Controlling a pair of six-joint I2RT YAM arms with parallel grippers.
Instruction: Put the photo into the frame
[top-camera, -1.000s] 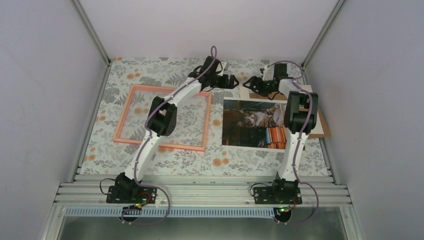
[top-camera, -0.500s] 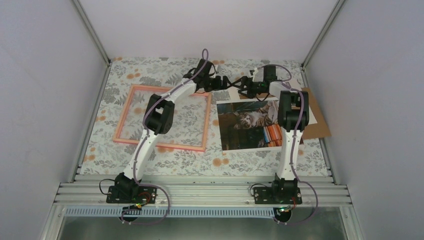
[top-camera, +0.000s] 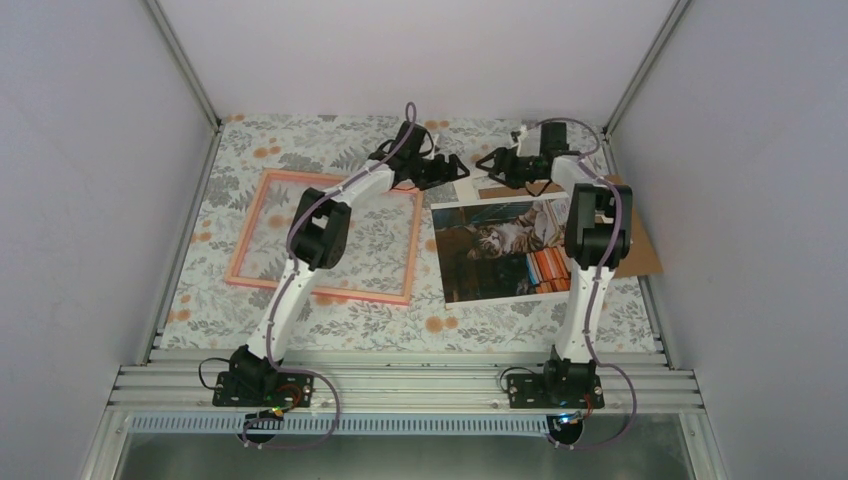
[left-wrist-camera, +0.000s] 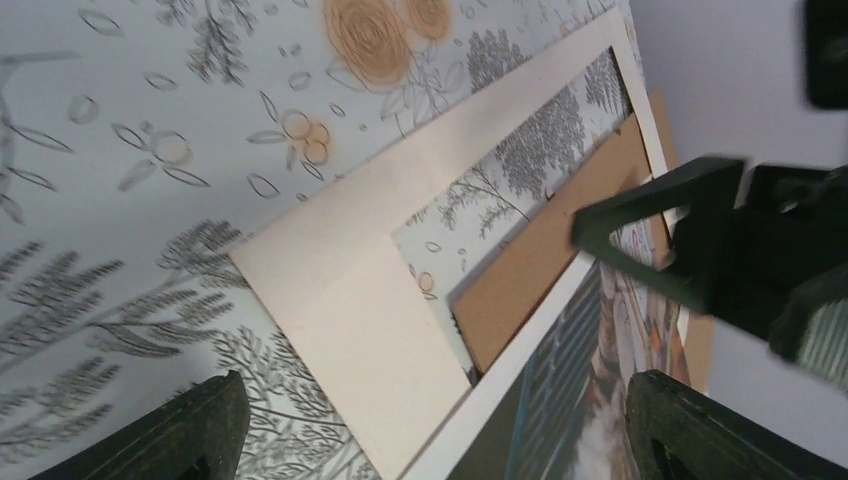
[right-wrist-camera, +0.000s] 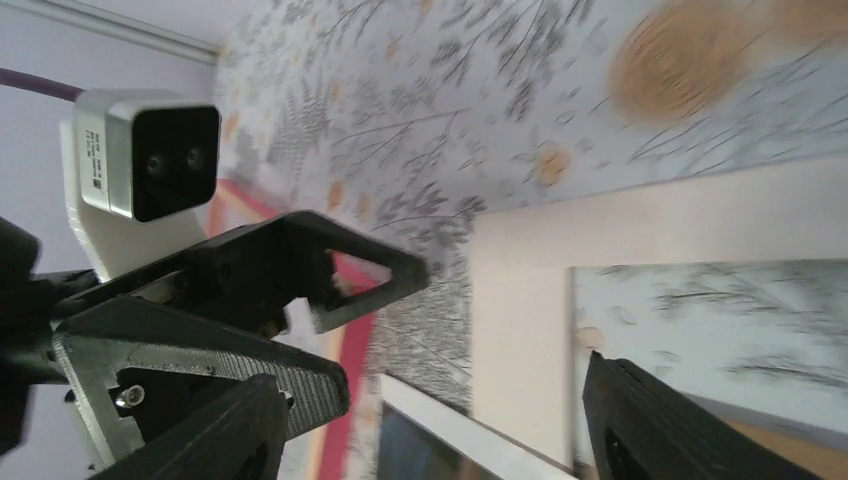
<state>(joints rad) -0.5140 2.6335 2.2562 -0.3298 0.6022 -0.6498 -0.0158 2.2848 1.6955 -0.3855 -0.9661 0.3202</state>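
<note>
The photo (top-camera: 497, 250), a cat among books with a white border, lies flat right of centre, a little skewed. Its far edge shows in the left wrist view (left-wrist-camera: 590, 400) and its far left corner in the right wrist view (right-wrist-camera: 450, 440). The pink frame (top-camera: 325, 240) lies flat on the left, its edge visible in the right wrist view (right-wrist-camera: 350, 390). My left gripper (top-camera: 447, 170) (left-wrist-camera: 435, 400) is open and empty above that photo corner. My right gripper (top-camera: 492, 163) (right-wrist-camera: 430, 380) is open and empty, facing the left gripper just behind the photo's far edge.
A brown backing board (top-camera: 640, 250) lies under the photo's right side and shows in the left wrist view (left-wrist-camera: 540, 270). A cream mat (left-wrist-camera: 370, 290) (right-wrist-camera: 520, 330) lies at the back under the photo's far edge. Enclosure walls stand close on both sides.
The photo has slid left and turned slightly. My right gripper swung left toward the left gripper, then drew back a little. My left gripper has shifted slightly back toward the frame.
</note>
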